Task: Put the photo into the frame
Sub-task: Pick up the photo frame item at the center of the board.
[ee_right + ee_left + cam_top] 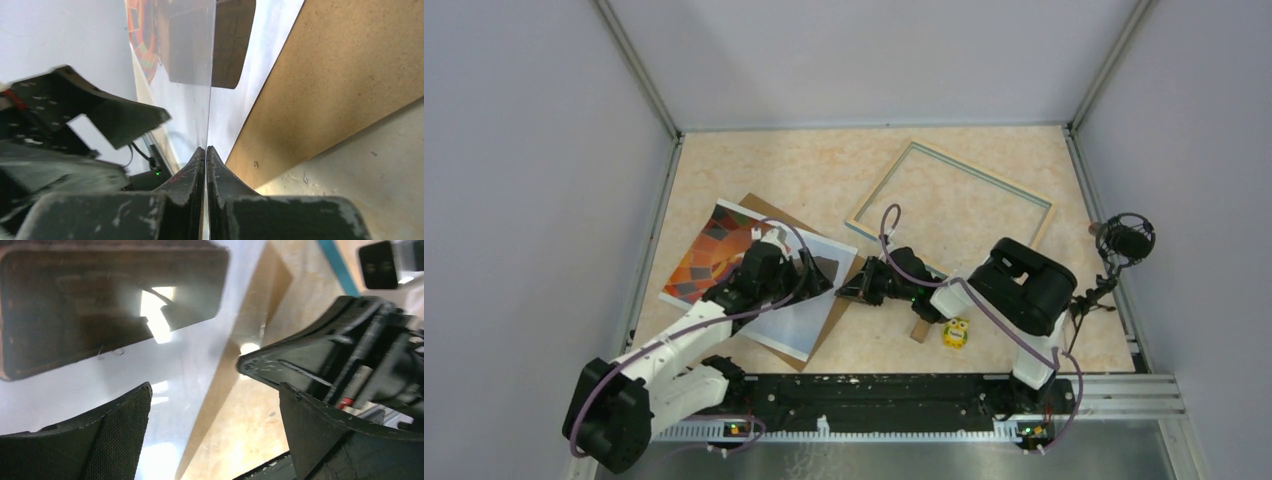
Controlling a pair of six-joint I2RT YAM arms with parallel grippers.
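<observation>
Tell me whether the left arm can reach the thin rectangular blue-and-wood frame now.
Probably yes: a short gap lies between the open left gripper and the frame's nearest corner, though the right gripper sits close by.

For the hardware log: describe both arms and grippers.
Left arm and right arm: white links, black joints, looping purple cables. Left gripper: black, with mesh-textured pads. Right gripper: black, its fingers scuffed grey.

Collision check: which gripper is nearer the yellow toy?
Right. The right gripper sits left of the yellow toy, at the edge of the photo; the left gripper is farther left, over it.
</observation>
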